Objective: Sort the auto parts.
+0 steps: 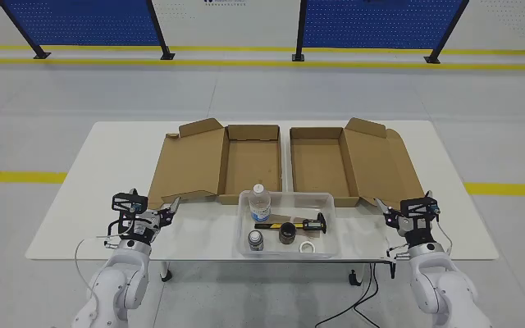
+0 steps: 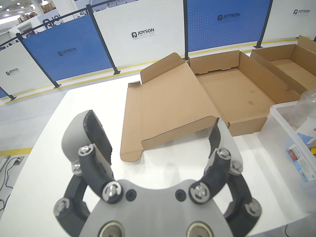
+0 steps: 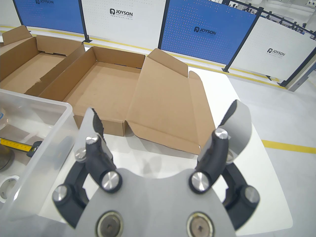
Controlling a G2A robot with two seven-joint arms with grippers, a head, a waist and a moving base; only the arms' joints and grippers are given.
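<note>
Left hand [image 1: 148,205] and right hand [image 1: 406,205] hover at the near edge of the worktop [image 1: 98,164], both spread wide and holding nothing, with the clear bin [image 1: 328,197] of parts between them, so each would have to reach inward toward the middle. Inside it the can [image 1: 256,239] and bottle [image 1: 260,201] sit on the left hand's side, the white ring [image 1: 308,247] nearer the right hand, and the yellow-and-black measuring tool [image 1: 287,223] lies with its long axis running left to right; the open left box [image 1: 250,164] and right box [image 1: 316,164] stand just behind the bin
</note>
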